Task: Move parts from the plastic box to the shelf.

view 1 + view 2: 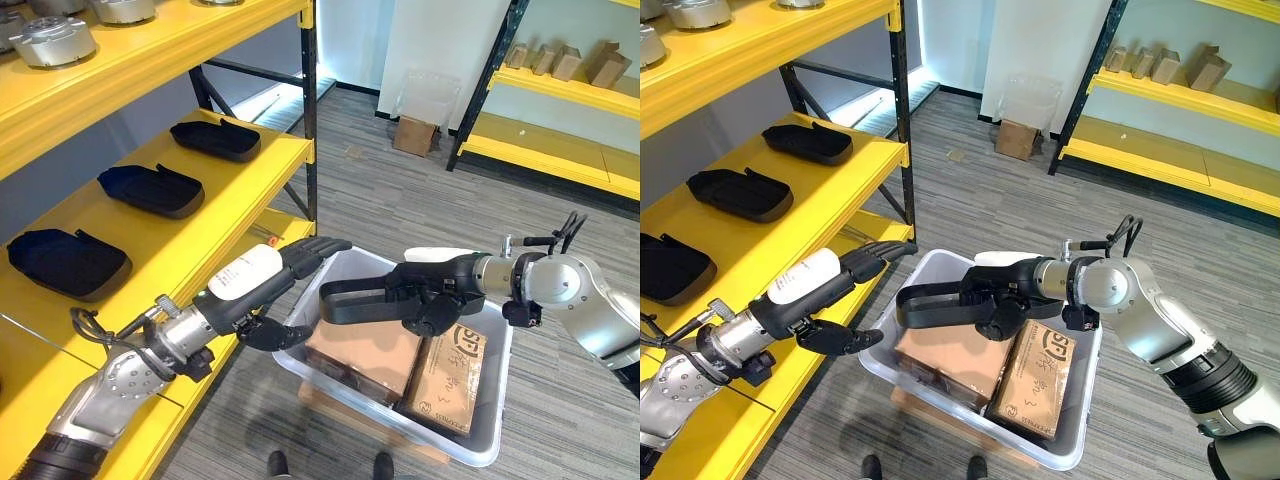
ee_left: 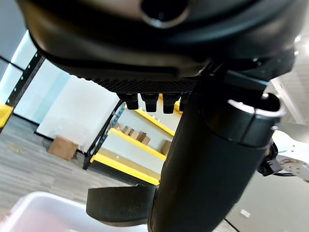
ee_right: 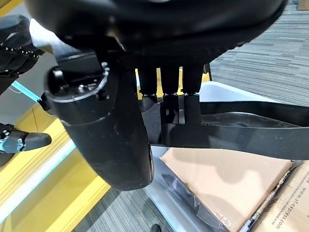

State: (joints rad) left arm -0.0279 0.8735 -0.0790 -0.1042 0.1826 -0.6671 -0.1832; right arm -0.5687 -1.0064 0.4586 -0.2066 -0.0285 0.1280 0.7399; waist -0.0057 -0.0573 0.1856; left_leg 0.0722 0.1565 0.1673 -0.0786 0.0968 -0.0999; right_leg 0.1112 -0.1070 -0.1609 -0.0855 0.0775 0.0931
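Grey carpet floor; beside the yellow shelf (image 1: 200,215) stands the plastic box (image 1: 480,420). Above it, the right hand (image 1: 425,295) grips a black part (image 1: 350,300); the left hand (image 1: 290,265) is open nearby. Best: level handover toward the shelf.

Silver-grey arms, dark fingers (image 1: 320,247)

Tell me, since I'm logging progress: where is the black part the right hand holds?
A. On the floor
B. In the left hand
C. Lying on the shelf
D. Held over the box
D: the right hand grips the part above the box, its fingers curled round it.
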